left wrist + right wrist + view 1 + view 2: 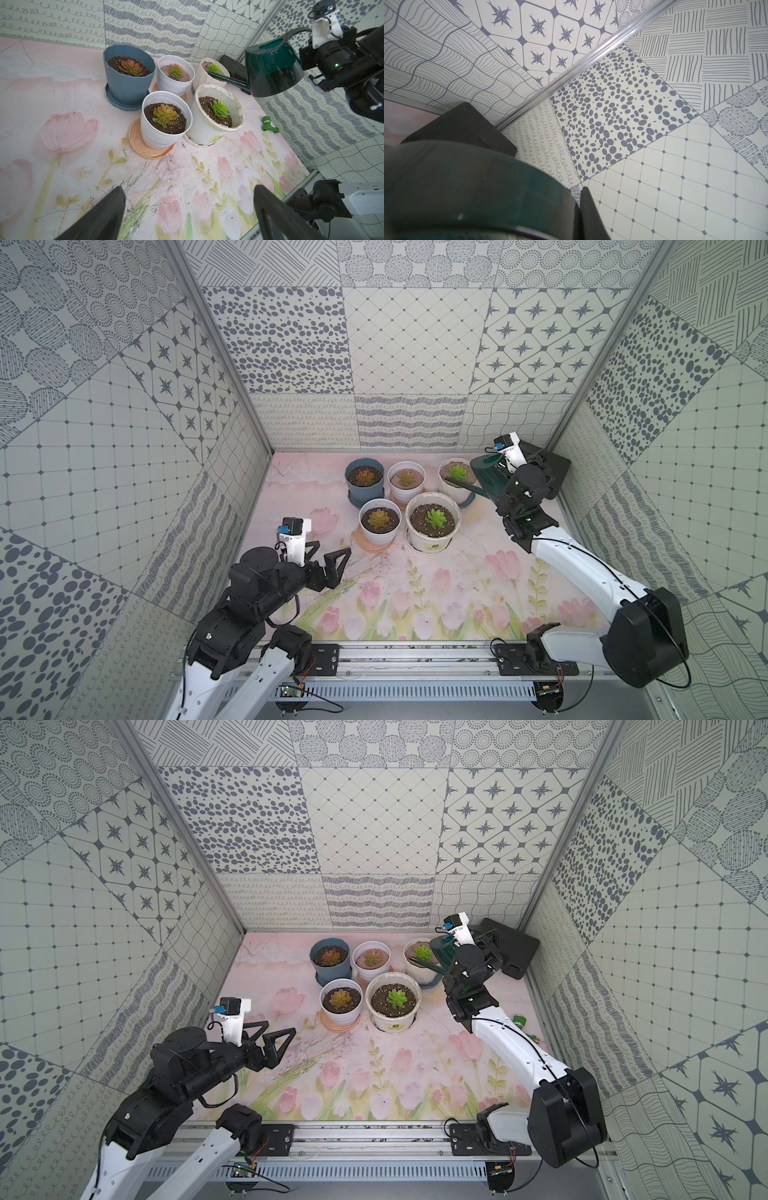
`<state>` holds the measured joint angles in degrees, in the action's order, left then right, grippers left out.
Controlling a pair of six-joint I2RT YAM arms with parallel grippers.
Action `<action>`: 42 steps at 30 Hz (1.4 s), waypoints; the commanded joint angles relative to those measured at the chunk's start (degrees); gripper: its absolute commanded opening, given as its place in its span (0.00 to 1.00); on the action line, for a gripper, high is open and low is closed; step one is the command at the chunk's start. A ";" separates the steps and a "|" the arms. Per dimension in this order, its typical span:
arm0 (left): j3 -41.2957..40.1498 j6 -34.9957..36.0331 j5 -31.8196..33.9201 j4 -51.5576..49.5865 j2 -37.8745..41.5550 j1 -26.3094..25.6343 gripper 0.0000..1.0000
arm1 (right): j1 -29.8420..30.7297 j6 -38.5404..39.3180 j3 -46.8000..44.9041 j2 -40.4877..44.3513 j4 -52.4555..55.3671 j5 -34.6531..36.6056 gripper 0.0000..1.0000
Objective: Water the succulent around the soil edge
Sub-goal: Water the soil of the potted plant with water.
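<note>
A dark green watering can hangs tilted at the back right of the mat, and my right gripper is shut on its handle. The can's long spout reaches over the back right white pot. The spout tip sits next to that pot's small green succulent, above tan soil. The can's body fills the near side of the right wrist view. My left gripper is open and empty, high over the mat, left of the pots.
Other potted succulents stand close by: a blue pot, a white pot beside it, a white pot on an orange saucer and a wide white pot. A black box fills the back right corner. A green nozzle lies near the right wall.
</note>
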<state>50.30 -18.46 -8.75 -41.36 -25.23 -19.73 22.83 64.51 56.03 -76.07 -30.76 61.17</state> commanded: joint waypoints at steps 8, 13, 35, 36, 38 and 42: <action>-0.18 0.26 -0.54 3.22 -0.08 0.16 0.99 | 0.32 4.37 5.78 -5.73 -9.63 1.94 0.00; -0.19 0.26 -0.56 3.18 -0.07 0.09 0.99 | 0.36 4.38 7.74 -6.64 -9.77 1.94 0.00; -0.19 0.27 -0.72 3.16 -0.07 0.15 0.99 | 0.02 5.29 12.16 -5.79 -9.74 2.15 0.00; -0.18 0.26 -0.65 3.22 -0.10 0.08 0.99 | -0.08 5.33 12.70 -6.11 -9.68 2.35 0.00; -0.20 0.26 -0.67 3.26 -0.12 0.24 0.99 | -0.26 5.22 13.76 -6.89 -9.10 2.47 0.00; -0.21 0.26 -0.66 3.10 -0.06 0.14 0.99 | -0.68 5.77 15.22 -8.67 -8.79 2.31 0.00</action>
<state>50.30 -18.46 -8.78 -41.34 -25.26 -19.73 22.44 70.54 68.79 -83.88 -35.00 63.13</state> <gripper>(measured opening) 0.993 0.111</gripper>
